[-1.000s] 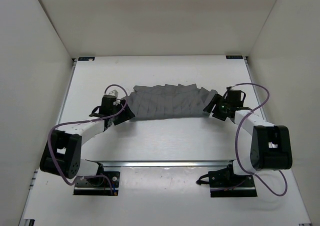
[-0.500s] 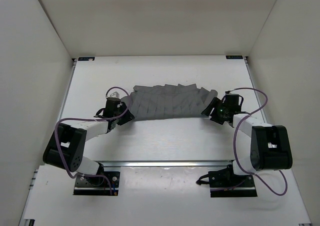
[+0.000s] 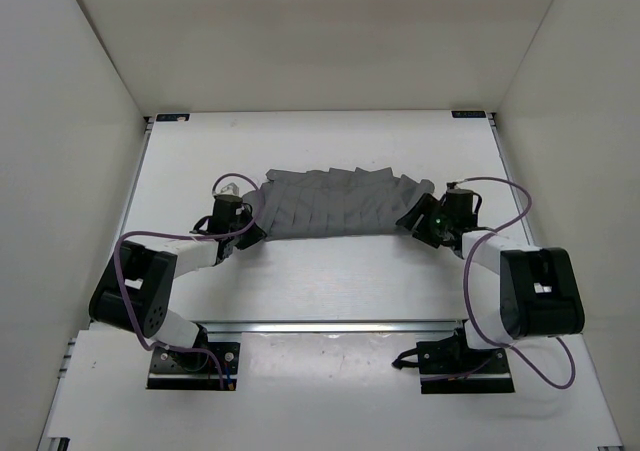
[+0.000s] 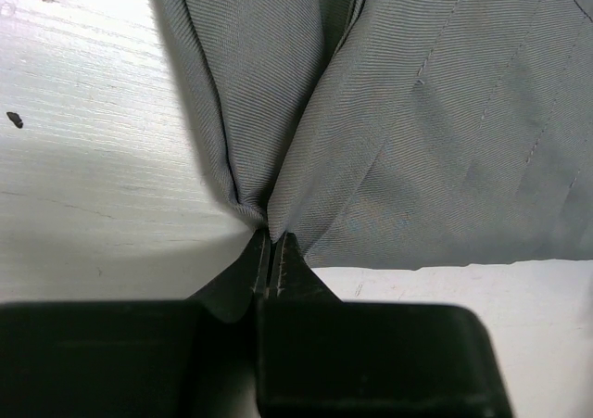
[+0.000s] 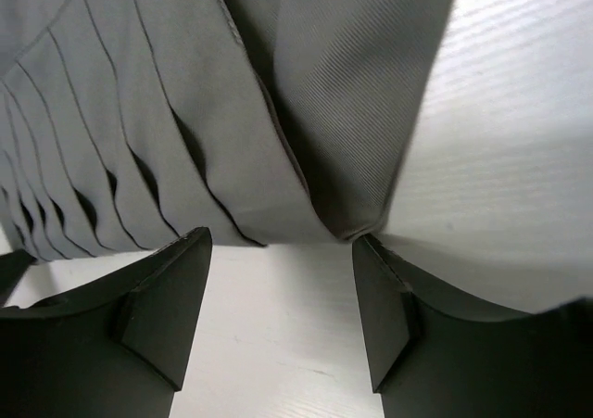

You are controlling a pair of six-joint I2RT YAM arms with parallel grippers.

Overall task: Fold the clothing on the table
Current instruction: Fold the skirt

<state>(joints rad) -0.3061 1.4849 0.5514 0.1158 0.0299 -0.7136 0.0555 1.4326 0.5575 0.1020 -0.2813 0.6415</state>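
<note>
Now | left jaws pinch clothing (image 4: 389, 112) corner | right jaws apart

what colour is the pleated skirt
Medium grey, plain, with pressed pleats; the pleated skirt shows best in the right wrist view.

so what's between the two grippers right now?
Only the clothing, spanning the table from one to the other in the top view. The left gripper pinches its left corner; the right gripper stands open at the right corner.
</note>
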